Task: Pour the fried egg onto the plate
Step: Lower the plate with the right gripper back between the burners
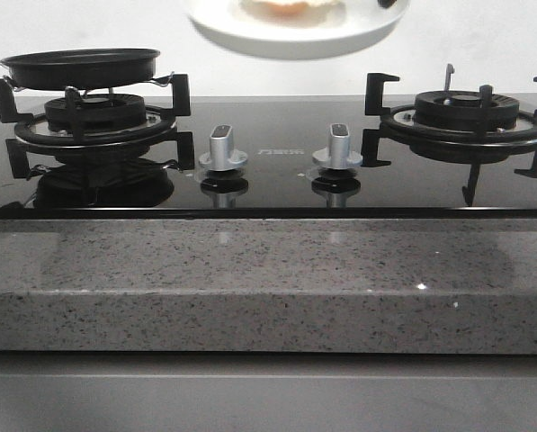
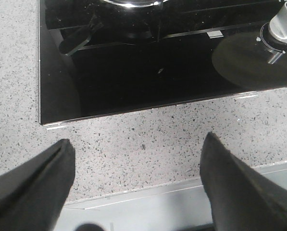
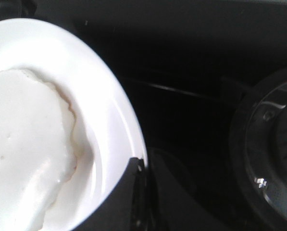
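While right end effector (image 3: 133, 192) grips raised plate (image 1: 250, 36) bearing fried egg (image 1: 286, 9) | left end effector (image 2: 133, 183) spread wide, empty, over counter (image 2: 148, 139)

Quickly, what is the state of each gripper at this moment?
Left gripper: open, holding nothing, above the speckled grey stone counter.
Right gripper: shut on the rim of the round glossy white plate, which carries the fried egg.
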`<state>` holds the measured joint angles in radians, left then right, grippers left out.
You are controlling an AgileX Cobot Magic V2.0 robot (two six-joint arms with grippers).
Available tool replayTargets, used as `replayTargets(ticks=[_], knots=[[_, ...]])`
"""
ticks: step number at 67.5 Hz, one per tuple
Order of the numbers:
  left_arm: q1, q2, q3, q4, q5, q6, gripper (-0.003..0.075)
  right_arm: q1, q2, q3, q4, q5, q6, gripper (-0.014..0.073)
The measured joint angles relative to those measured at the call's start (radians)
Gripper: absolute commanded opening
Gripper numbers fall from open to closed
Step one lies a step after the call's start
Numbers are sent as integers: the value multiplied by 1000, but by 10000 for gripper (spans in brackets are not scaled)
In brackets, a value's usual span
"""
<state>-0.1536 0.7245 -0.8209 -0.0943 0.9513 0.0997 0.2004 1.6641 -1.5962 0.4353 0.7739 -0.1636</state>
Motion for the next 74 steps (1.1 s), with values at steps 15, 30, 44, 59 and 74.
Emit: replayTargets(ticks=[15,30,44,59,74], knots=[[0,0,0,0,-13,0,535,-7,121,-99,38,0,0,-69],[0,0,0,0,-21,0,535,-7,236,-121,46,-28,0,-69],[0,0,0,0,-27,0,535,-5,317,-121,56,-34,0,-69],[0,0,0,0,-27,0,535,-5,349,-122,74,-36,0,-36],[0,0,0,0,-27,0,535,-5,365,-125,82,-34,2,270]])
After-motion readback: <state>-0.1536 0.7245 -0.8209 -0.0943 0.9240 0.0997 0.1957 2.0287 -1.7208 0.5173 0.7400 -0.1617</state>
